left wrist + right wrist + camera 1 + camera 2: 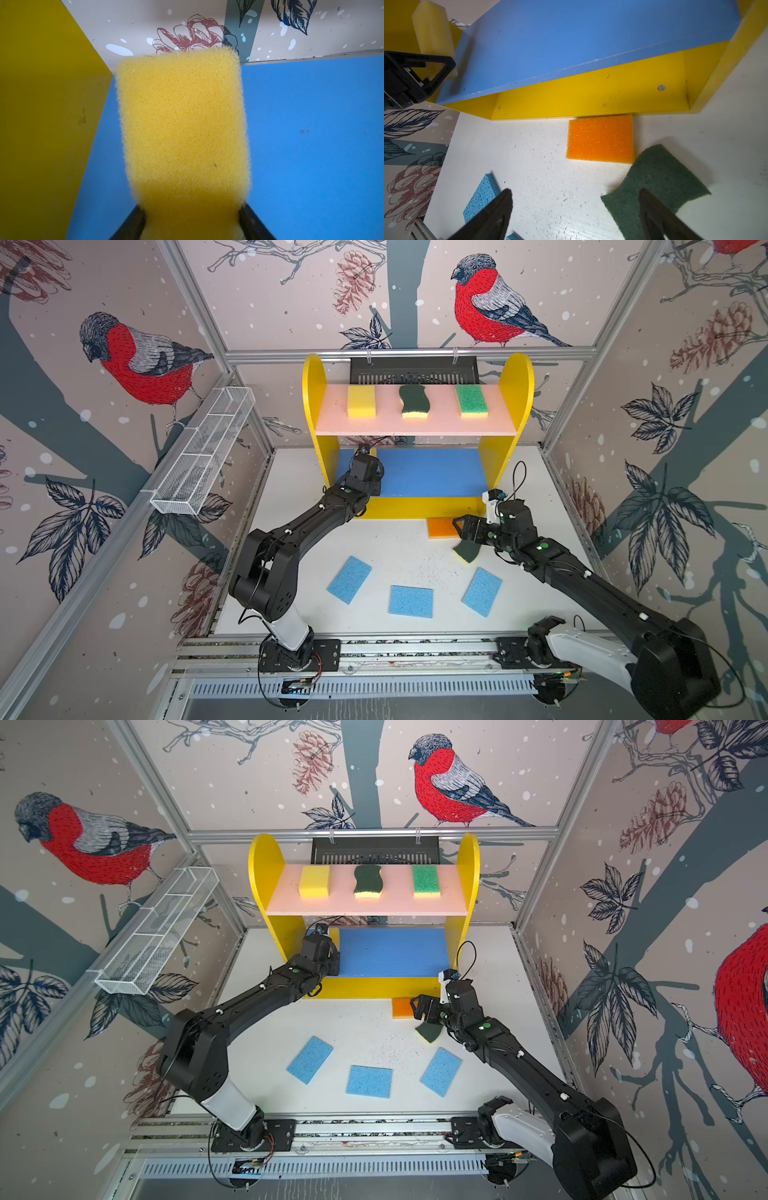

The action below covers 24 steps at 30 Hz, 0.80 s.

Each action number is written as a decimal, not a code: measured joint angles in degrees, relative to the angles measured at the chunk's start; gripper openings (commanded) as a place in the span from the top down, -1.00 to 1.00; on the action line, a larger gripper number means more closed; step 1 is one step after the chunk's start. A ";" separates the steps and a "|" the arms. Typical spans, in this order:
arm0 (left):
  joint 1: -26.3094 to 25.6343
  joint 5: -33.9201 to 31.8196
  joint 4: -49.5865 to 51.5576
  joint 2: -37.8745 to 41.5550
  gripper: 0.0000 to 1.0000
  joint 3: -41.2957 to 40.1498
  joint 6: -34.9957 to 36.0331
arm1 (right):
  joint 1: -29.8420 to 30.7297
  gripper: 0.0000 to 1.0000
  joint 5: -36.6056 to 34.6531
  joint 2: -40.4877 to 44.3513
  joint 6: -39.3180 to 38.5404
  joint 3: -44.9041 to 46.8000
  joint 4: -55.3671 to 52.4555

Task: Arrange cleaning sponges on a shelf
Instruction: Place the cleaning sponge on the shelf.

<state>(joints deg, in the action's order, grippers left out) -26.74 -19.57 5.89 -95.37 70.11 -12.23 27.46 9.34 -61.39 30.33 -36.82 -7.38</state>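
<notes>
Pinching a yellow sponge [182, 128] by its near end, the left fingers [252, 224] hold it jutting straight out ahead of them inside the shelf [517, 385]. The blue middle board [311, 145] lies beneath fingers and sponge; whether the sponge touches it cannot be told. The yellow side panel [41, 104] stands close beside these fingers. Above them, the pink upper board [415, 425] carries three sponges in a row, set apart: a second yellow sponge [361, 401], a wavy dark-green sponge [414, 402] and a bright-green-topped sponge [471, 400].

The right fingers [494, 214] are spread wide apart, poised low over the white tabletop [539, 166] in front of the shelf. One finger shows over another wavy dark-green sponge [660, 178] lying beneath it. Just ahead of these fingers an orange-topped sponge [600, 139] lies flat, its far edge against the yellow bottom [591, 97] of the shelf. Behind the right fingers, toward the arm bases, lie a nearest light-blue sponge [482, 591], a middle light-blue sponge [411, 601] and a farthest light-blue sponge [349, 579], all flat and apart.
</notes>
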 measured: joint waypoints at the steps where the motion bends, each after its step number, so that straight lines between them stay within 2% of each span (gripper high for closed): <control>1: 0.04 -0.02 0.09 -0.04 -0.11 0.02 -0.02 | 0.00 -0.89 0.00 -0.02 0.02 -0.02 0.00; 17: 0.31 -0.33 0.87 -0.94 -0.20 -0.20 -1.16 | 0.63 -0.88 0.04 -0.98 0.04 -0.24 0.00; 24: 0.42 -0.94 1.07 -2.23 -0.37 0.52 -1.11 | 0.63 -0.88 0.02 -0.74 0.22 -0.24 -0.07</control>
<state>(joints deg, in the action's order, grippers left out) -26.33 -20.51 6.96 -97.60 70.63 -13.34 28.10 9.37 -62.13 30.55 -37.06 -7.44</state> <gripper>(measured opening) 0.656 0.939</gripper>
